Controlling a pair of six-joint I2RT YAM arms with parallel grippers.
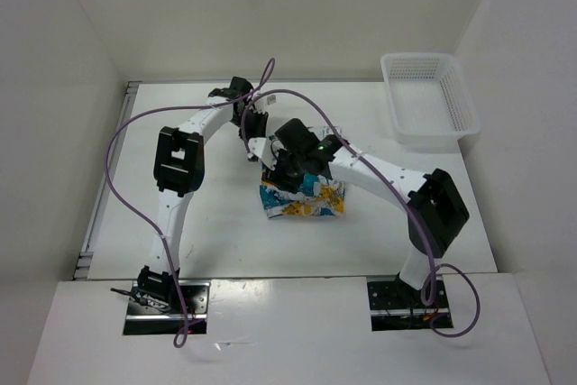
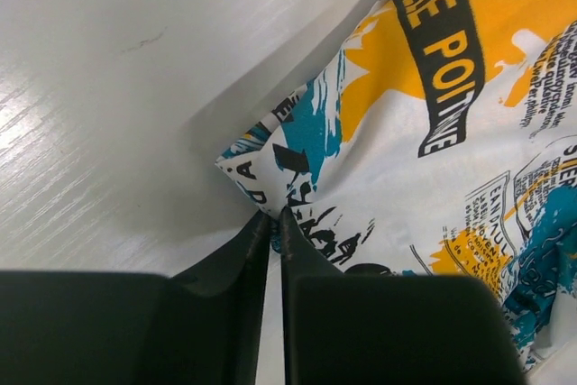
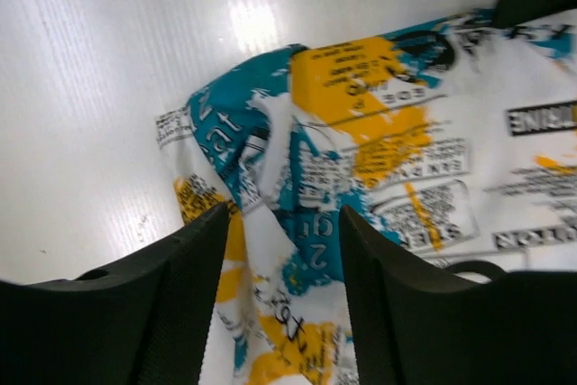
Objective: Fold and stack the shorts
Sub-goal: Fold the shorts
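The shorts (image 1: pixel 302 197), white fabric with teal, yellow-orange and black print, lie folded in a compact bundle at the table's middle. My left gripper (image 1: pixel 264 148) is at the bundle's far left corner. In the left wrist view it (image 2: pixel 274 215) is shut on a corner of the shorts (image 2: pixel 433 132), with fabric pinched between the tips. My right gripper (image 1: pixel 287 169) is over the bundle's left side. In the right wrist view it (image 3: pixel 281 223) is open, its fingers astride a fold of the shorts (image 3: pixel 379 151) without closing on it.
A white plastic mesh basket (image 1: pixel 429 96) stands at the back right of the white table (image 1: pixel 198 223). Purple cables loop over both arms. White walls enclose the left, back and right sides.
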